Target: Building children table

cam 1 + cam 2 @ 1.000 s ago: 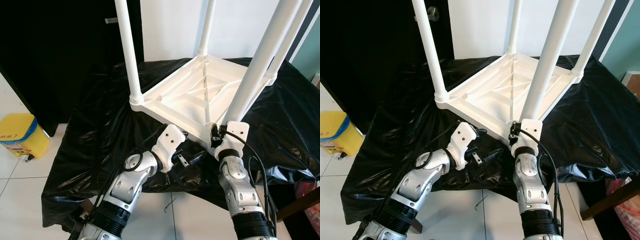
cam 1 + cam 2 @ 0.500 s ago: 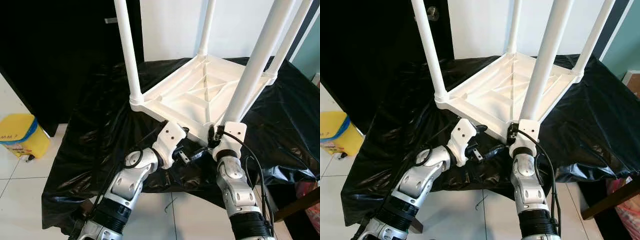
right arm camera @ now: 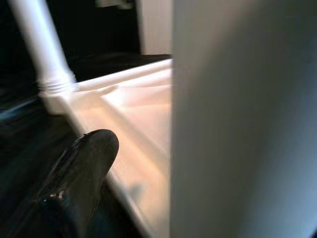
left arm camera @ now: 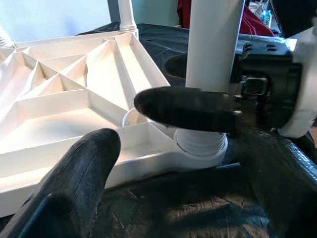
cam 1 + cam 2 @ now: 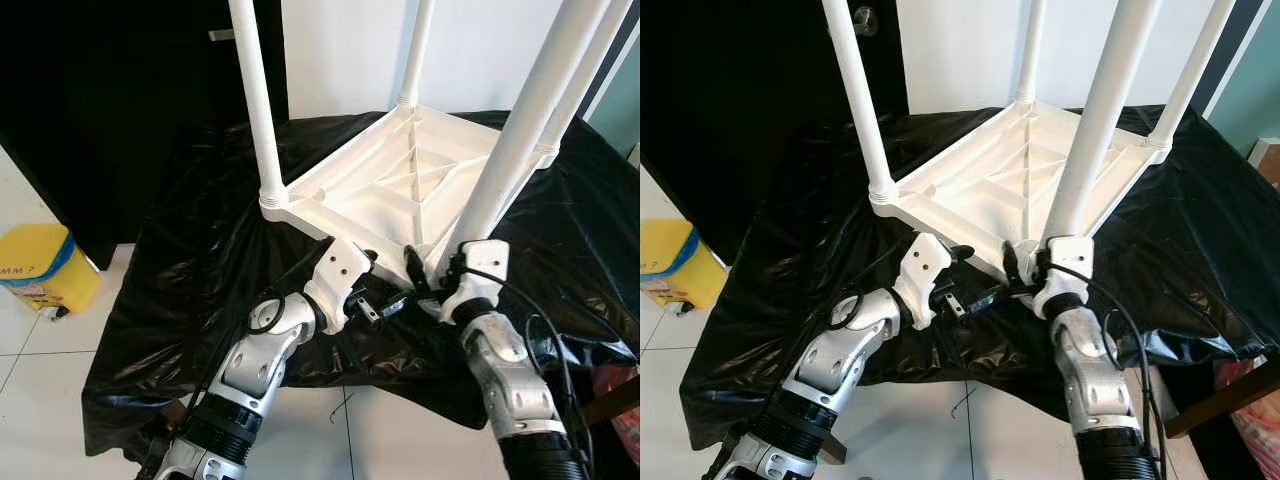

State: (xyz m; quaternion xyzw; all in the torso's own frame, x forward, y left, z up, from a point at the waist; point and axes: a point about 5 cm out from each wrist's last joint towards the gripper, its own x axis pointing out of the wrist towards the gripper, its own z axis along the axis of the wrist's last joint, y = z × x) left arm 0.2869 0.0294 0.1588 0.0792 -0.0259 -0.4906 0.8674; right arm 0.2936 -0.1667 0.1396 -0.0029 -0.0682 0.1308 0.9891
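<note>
Shifting rightward, right gripper (image 5: 425, 283) open around near table leg (image 5: 520, 135), left gripper (image 5: 385, 303) wide.

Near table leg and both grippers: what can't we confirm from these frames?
- Near leg: top is cut off by the head views' upper edge.
- Right gripper: exactly how wide it is open; the leg hides its far finger, and the right wrist view is blurred.
- Left gripper: its fingers blend into the black sheet.
</note>
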